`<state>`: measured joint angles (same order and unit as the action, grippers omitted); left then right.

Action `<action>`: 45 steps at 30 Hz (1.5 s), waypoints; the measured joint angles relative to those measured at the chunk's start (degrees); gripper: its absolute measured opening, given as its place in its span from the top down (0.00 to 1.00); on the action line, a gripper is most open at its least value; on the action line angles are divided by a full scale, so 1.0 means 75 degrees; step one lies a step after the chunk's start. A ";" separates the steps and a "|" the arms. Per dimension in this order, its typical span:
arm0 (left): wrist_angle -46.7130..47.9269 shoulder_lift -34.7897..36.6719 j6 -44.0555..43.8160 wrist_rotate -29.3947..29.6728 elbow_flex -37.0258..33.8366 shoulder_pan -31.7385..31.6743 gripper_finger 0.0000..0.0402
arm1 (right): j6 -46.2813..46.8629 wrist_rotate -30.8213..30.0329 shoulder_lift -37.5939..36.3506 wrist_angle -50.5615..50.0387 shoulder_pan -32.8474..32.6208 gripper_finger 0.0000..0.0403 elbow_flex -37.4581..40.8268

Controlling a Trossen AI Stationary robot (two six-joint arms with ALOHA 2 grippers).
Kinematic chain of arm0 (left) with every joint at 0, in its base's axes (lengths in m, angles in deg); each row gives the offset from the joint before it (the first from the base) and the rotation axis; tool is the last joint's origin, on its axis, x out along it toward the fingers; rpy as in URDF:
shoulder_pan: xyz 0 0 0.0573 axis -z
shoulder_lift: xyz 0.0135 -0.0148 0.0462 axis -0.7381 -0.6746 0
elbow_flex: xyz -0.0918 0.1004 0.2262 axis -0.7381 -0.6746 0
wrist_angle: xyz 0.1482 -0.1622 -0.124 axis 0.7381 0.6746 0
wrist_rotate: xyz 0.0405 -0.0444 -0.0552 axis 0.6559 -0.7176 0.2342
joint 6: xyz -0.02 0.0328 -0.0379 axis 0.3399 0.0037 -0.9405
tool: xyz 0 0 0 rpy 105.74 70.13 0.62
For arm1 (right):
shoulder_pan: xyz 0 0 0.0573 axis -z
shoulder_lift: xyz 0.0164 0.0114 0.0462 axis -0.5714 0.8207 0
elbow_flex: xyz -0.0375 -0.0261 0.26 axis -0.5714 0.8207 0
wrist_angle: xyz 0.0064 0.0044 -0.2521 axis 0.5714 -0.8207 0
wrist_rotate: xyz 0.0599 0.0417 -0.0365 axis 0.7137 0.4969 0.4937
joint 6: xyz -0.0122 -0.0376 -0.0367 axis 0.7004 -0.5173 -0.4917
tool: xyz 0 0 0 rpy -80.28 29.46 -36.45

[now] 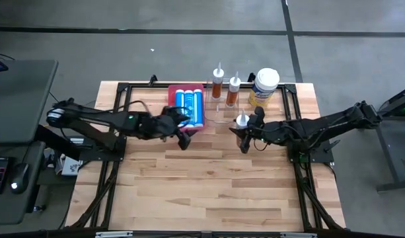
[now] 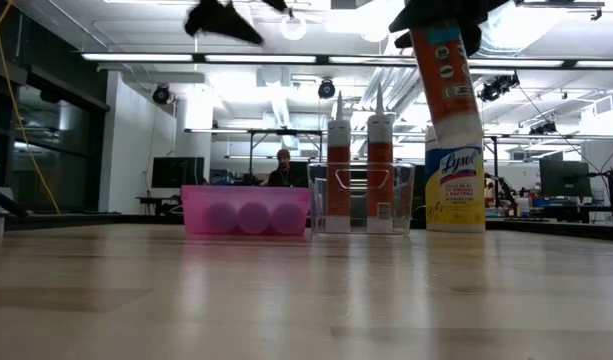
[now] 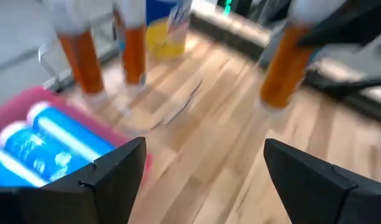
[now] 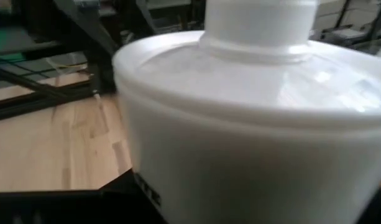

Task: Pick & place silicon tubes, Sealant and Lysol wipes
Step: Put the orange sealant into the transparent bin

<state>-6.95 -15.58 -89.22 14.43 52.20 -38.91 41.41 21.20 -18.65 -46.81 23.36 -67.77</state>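
A: What sits on the wooden table (image 1: 209, 178)?

B: A pink tray (image 1: 189, 109) with three blue tubes (image 1: 189, 106) lying in it, side by side. Their long way runs from 12 o'clock to 6 o'clock in the view from above.

A: And next to the tray?

B: At 3 o'clock from it is a clear plastic container (image 2: 361, 197). Two orange sealant cartridges (image 2: 358, 165) stand up in it, tips pointing up. At 3 o'clock from those stands the Lysol wipes (image 1: 263, 87) can, fat and upright, white lid on top.

A: What is the left gripper (image 1: 181, 134) doing?

B: It hangs in the air at the 6 o'clock edge of the pink tray. Its two fingers (image 3: 112, 177) are spread apart and nothing is between them.

A: And the right gripper (image 1: 246, 134)?

B: It has its fingers closed around another orange cartridge (image 1: 242, 124). That one is up off the table, at 6 o'clock from the clear container. It stands almost straight, a bit tilted, white end up.

A: Is anything in the way?

B: The held cartridge is close to the container's near wall. In the low view it hangs in front of the Lysol can. A person (image 2: 282, 170) sits far back in the room.
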 joint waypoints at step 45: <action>-0.3027 0.9894 0.1835 -0.3794 -0.7628 0.0446 0.21 | 0.0517 -0.2954 0.3298 0.0632 0.0371 0.58 -0.3026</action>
<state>-29.65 58.62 -75.45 -14.03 -5.00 -35.56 45.29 -0.95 6.09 -42.07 26.14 -90.46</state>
